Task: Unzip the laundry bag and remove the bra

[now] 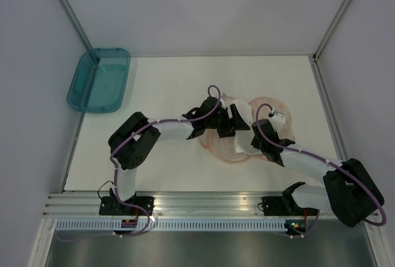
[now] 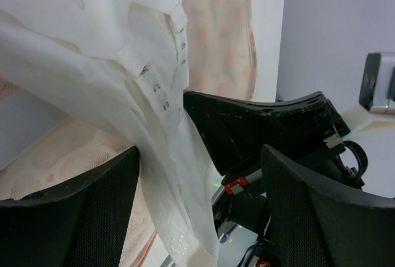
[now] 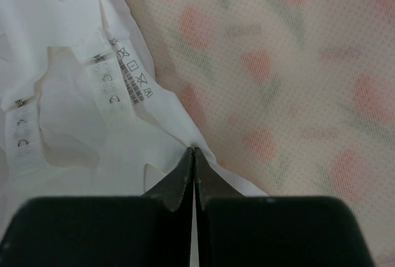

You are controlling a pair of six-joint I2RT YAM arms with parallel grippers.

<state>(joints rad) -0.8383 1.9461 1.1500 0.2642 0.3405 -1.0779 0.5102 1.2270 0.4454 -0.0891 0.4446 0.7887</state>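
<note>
Your right hand [image 3: 194, 151] is closed, pinching the bra [image 3: 80, 162] at its edge beside the laundry bag [image 3: 296, 94], likely to draw it free; your left hand [image 2: 200, 150] stands open around the hanging fabric, seemingly ready to take over; the bag lies on the desk [image 1: 166, 82].

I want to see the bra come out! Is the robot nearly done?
Nearly. Done: the bra already shows outside the bag, which looks unzipped. In hand: the right gripper pinches the bra's edge, and the left gripper stands open around it. Left: lifting it fully clear.
</note>
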